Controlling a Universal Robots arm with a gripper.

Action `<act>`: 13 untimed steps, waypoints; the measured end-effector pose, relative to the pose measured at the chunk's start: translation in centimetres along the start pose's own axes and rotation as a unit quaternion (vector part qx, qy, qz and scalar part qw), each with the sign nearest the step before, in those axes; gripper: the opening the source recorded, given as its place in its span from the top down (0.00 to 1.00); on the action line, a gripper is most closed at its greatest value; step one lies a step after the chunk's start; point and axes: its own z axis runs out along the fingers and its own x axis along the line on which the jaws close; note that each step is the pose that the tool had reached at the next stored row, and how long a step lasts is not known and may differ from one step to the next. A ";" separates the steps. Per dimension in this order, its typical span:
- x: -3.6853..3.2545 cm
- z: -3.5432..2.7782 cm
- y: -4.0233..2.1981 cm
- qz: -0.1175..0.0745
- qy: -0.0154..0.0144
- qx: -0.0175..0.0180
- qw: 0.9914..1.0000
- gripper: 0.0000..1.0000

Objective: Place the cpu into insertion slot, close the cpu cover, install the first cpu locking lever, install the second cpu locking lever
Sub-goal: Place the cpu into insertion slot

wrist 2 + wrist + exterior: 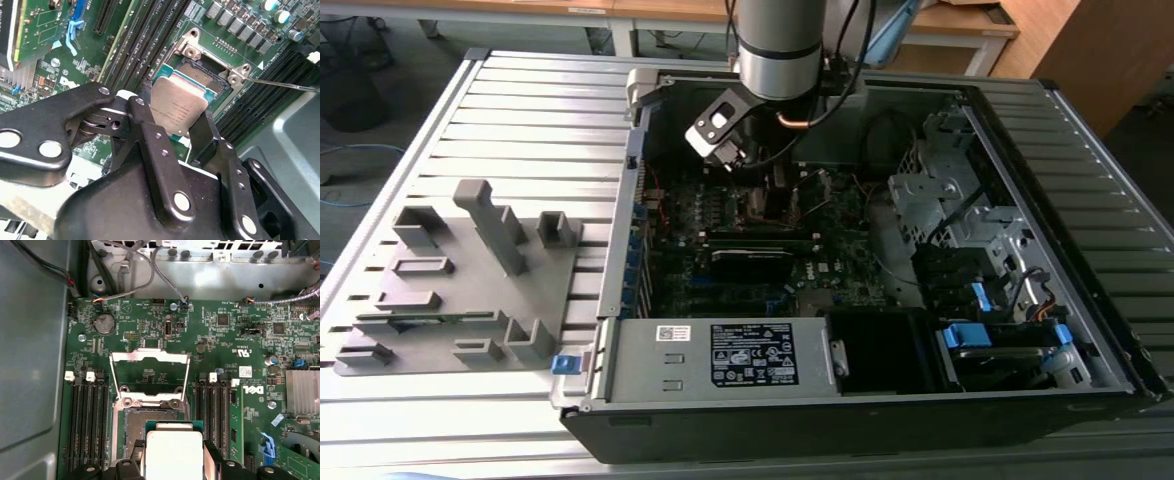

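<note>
My gripper [175, 127] is shut on the cpu [176, 107], a flat silver-grey square held by two opposite edges between the black fingers [145, 135]. In the first wrist view the cpu [173, 452] hangs just above the open insertion slot [131, 432] and covers part of it. Past the chip, the dark socket [202, 75] with its metal rim lies bare. Beyond the socket the cpu cover [150, 356] is swung back, its square window showing the green board. A thin metal lever [287, 86] runs off from one socket corner. In the exterior view the gripper [744, 152] reaches down into the computer case.
Black memory slots [87, 420] flank the socket on both sides. A finned heat sink [302, 390] sits further along the board. The case holds a labelled power supply [720, 355] and drive cage [947, 190]. A grey fixture plate [454, 280] lies at the exterior view's left.
</note>
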 end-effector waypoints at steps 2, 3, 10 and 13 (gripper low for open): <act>0.06 0.08 -0.01 0.004 0.000 0.000 1.000 0.46; 0.13 0.11 -0.02 0.006 -0.001 0.000 1.000 0.46; 1.12 0.43 -0.05 0.008 -0.001 0.000 1.000 0.46; 1.28 0.88 -0.09 0.008 -0.001 0.000 1.000 0.46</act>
